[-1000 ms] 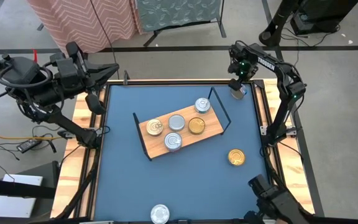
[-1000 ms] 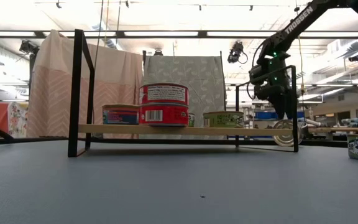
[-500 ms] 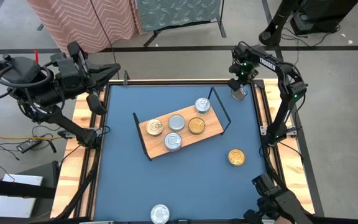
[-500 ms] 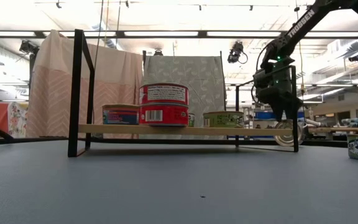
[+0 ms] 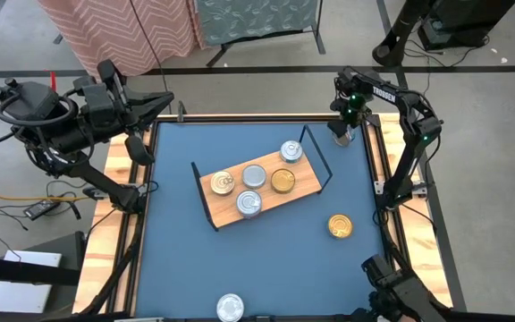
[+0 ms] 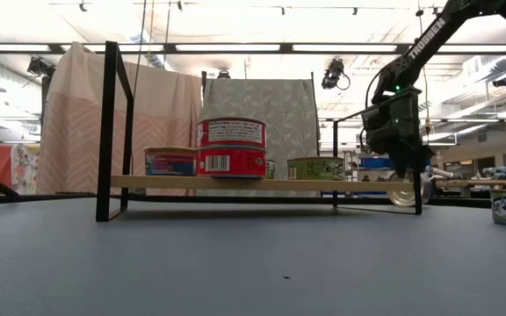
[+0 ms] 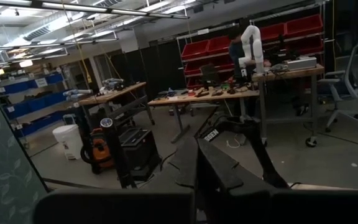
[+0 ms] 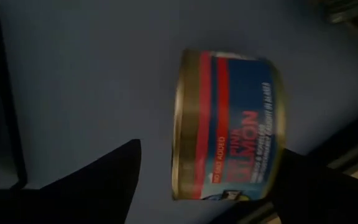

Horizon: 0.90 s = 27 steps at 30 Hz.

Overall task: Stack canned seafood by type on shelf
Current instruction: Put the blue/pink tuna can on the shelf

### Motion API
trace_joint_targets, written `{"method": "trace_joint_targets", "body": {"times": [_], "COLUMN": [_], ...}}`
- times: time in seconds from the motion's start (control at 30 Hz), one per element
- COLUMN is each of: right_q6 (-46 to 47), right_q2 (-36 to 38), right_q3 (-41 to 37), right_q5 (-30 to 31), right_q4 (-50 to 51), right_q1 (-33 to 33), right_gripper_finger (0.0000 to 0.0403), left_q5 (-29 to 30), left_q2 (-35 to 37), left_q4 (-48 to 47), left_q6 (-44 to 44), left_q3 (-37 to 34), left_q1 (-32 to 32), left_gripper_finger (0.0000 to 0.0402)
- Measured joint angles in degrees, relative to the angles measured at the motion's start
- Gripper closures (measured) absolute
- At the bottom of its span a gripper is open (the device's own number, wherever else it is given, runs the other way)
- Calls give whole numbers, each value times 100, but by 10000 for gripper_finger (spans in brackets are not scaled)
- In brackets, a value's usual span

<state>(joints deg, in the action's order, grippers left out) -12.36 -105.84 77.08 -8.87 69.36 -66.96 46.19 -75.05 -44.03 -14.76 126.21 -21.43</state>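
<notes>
A tin with a blue and red label (image 8: 229,124) lies on its side on the blue table at the far right corner (image 5: 337,139). My right gripper (image 8: 211,149) hangs over it, pointing down. It is open, with one finger (image 8: 104,180) off the tin's lid end and the other (image 8: 319,183) by its bottom end. The light-wood shelf (image 5: 304,191) stands mid-table and carries several tins, silver-lidded (image 5: 254,175) and gold-lidded (image 5: 282,181). My left gripper (image 7: 197,158) is shut and held level, off the table's left side.
A gold-lidded tin (image 5: 340,225) lies on the table right of the shelf, and a silver-lidded one (image 5: 230,308) at the near edge. The shelf's black wire end frame (image 5: 316,156) stands close to my right gripper. The table's wooden rim (image 5: 374,143) runs just right of it.
My right gripper has come down toward the tin lying at the far right corner and shifted slightly toward the table's right edge. Nothing on the shelf has moved.
</notes>
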Motion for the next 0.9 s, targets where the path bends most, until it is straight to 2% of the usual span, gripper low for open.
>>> {"method": "trace_joint_targets", "body": {"times": [0.17,0.33,0.67,0.9], "right_q6": [-26,-60,-87,172], "right_q2": [0,0,2,2], "right_q3": [-112,-112,-8,983], "right_q5": [28,19,19,175], "right_q4": [-13,-19,142,345], "right_q1": [72,154,370,447], "right_gripper_finger": [129,194,198,198], "left_q5": [0,1,2,4], "left_q2": [0,0,0,0], "left_q4": [0,7,7,57], "left_q6": [-32,-162,-170,-427], "left_q3": [0,-1,0,0], "left_q1": [0,-1,0,0], "left_gripper_finger": [389,389,389,389]}}
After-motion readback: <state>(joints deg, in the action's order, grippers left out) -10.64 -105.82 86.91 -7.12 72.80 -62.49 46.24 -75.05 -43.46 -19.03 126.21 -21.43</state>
